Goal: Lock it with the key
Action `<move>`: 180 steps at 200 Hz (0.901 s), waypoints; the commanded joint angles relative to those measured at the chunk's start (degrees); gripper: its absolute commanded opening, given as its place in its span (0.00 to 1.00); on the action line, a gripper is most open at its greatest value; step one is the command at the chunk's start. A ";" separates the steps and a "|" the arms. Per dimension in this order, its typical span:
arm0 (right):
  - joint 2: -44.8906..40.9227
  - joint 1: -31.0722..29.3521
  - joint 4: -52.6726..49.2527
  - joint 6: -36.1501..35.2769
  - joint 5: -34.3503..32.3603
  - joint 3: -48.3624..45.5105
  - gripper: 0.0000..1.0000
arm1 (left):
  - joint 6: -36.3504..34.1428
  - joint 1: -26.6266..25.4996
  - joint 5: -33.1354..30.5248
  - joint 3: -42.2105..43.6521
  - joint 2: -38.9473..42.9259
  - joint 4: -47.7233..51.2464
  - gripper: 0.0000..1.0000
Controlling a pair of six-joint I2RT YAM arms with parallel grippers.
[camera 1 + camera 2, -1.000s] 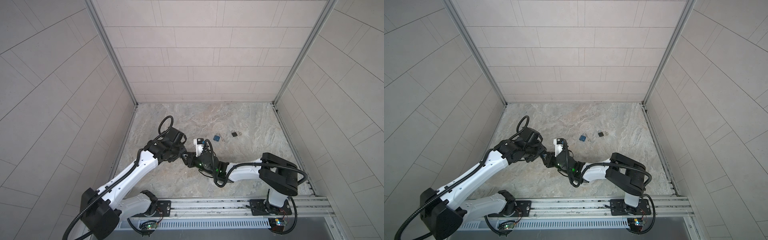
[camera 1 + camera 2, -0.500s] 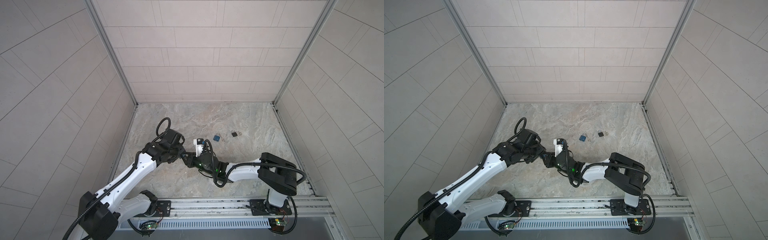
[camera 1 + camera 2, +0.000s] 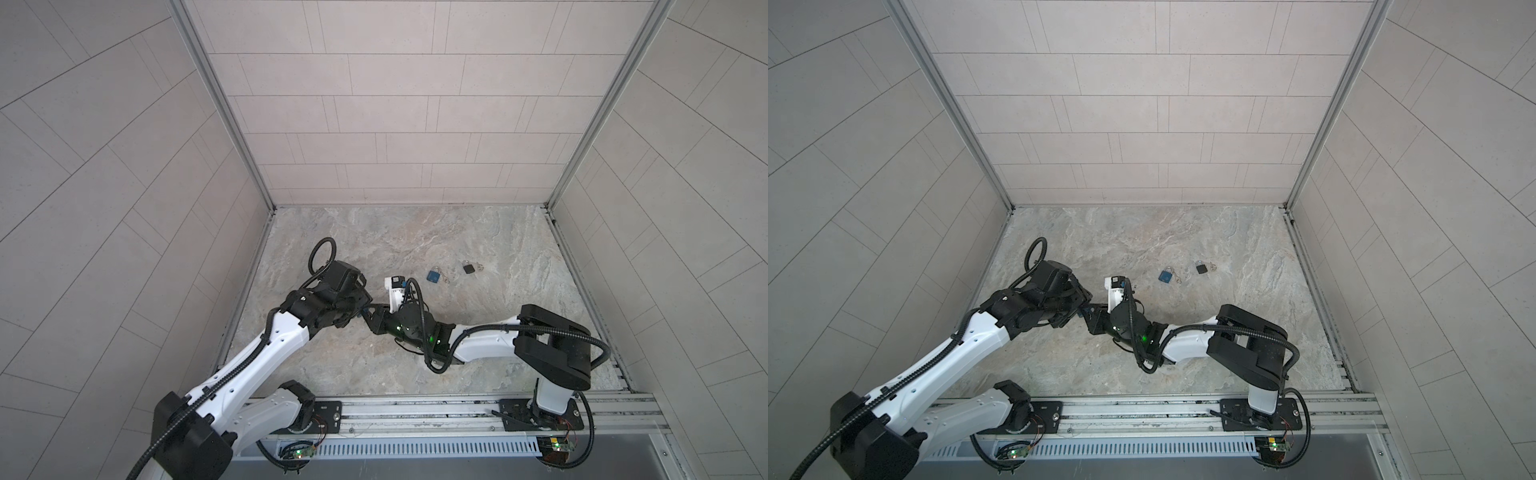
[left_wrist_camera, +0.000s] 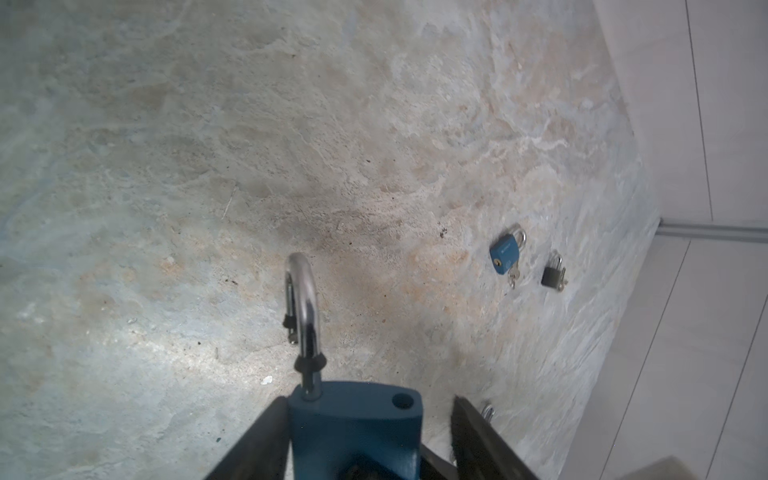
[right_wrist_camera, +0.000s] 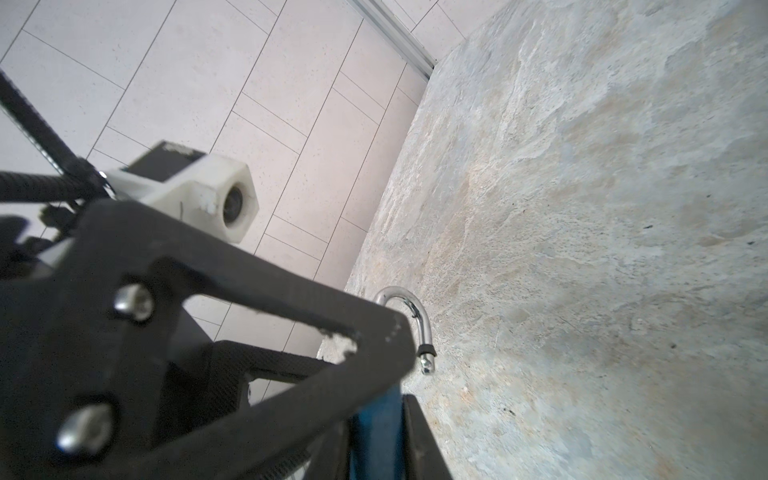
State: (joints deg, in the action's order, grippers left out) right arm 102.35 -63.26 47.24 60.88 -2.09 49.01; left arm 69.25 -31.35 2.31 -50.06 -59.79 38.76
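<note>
Left wrist: blue padlock [image 4: 357, 428] sits between the left fingers [image 4: 257, 440], which are spread wider than it, shackle [image 4: 305, 299] swung open; right wrist: right fingers [image 5: 419, 440] pinch its body; both top views mostly hide it where the fingers meet over the table [image 3: 478, 232].

Both arms reach low toward centre, left end effector [image 4: 368, 405] parted, right end effector [image 3: 376, 316] seemingly clamped.

Soft even light; blurry wrist-view foregrounds.
</note>
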 commanded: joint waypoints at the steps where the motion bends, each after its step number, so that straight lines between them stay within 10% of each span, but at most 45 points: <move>1: -2.65 -0.03 -1.28 -2.55 0.15 1.04 0.03 | -0.29 0.06 -1.47 0.95 2.75 -1.68 0.76; 180: -27.87 4.87 -39.35 -20.39 4.99 -0.90 0.00 | -1.77 4.96 -14.02 10.94 20.98 15.29 1.00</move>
State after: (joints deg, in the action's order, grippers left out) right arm 79.05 -58.78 13.80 43.88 3.99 49.19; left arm 67.33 -28.21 -9.89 -41.39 -40.71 51.09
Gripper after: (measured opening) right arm 0.196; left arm 0.999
